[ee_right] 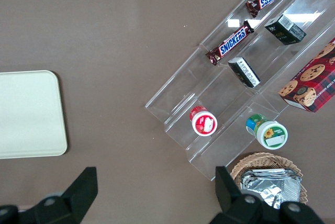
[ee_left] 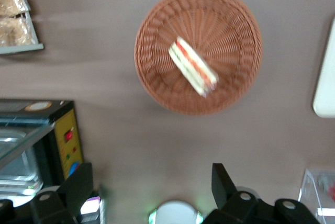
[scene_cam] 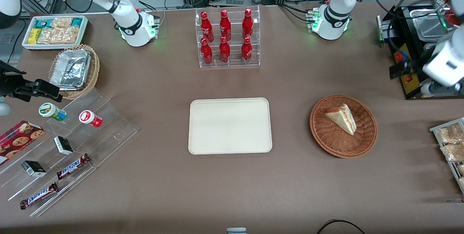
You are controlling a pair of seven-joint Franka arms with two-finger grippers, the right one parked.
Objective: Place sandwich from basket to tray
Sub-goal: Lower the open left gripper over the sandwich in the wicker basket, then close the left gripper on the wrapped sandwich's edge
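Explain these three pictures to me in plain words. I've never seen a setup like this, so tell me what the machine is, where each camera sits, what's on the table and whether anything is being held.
Two white robot arms are bolted to a brown table. One picture looks down on the table from the front; the other two come from cameras on the arms' wrists.

The working arm's gripper is open, holds nothing, and hangs high above the table at its own end, farther from the front camera than the basket.

The sandwich lies in the reddish-brown basket. The cream tray sits beside the basket, apart from it.

Elsewhere: a rack of red bottles, clear steps with Snickers bars, and a tan basket of foil containers.
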